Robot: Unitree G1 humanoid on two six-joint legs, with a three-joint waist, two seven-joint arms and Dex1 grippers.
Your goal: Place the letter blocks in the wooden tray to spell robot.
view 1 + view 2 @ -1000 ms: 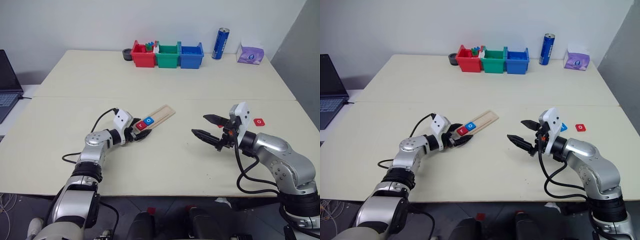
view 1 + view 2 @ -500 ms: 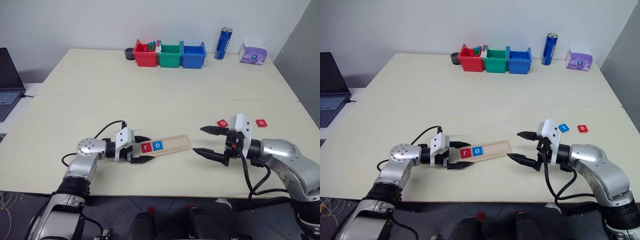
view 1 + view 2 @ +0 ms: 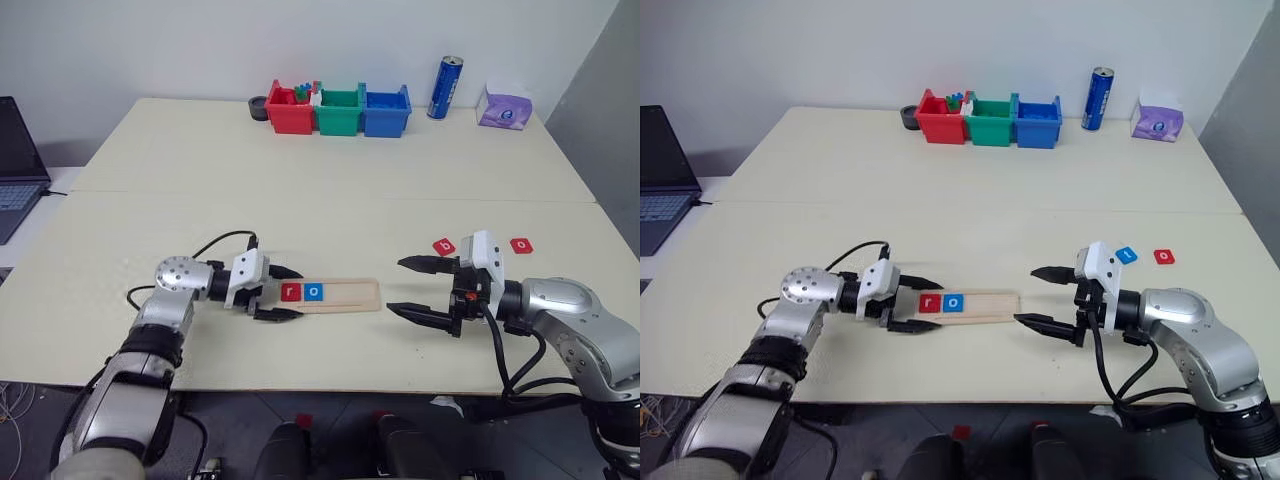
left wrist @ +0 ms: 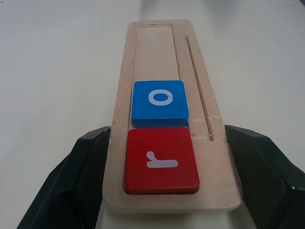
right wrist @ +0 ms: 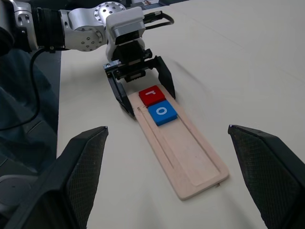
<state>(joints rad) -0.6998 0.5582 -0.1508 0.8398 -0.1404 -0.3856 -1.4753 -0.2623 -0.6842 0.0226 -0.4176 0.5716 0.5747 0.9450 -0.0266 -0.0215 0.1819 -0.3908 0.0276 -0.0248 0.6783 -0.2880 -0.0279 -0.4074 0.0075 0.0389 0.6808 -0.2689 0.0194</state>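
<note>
Near the front edge of the desk (image 3: 330, 150) the left gripper (image 3: 277, 294) clamps the left end of the wooden tray (image 3: 340, 295), where a red "r" block (image 3: 290, 292) and a blue "o" block (image 3: 313, 292) already sit side by side. Three slots are not filled, so I judge the word less than half done. The right gripper (image 3: 415, 288) waits with fingers wide apart and empty just right of the tray; behind it lie a red block (image 3: 444, 246), a blue block (image 3: 1126, 255) and another red block (image 3: 521, 245), the blue one's letter too small to read.

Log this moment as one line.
left gripper: shut on wooden tray | tray: r, o | right gripper: open
</note>
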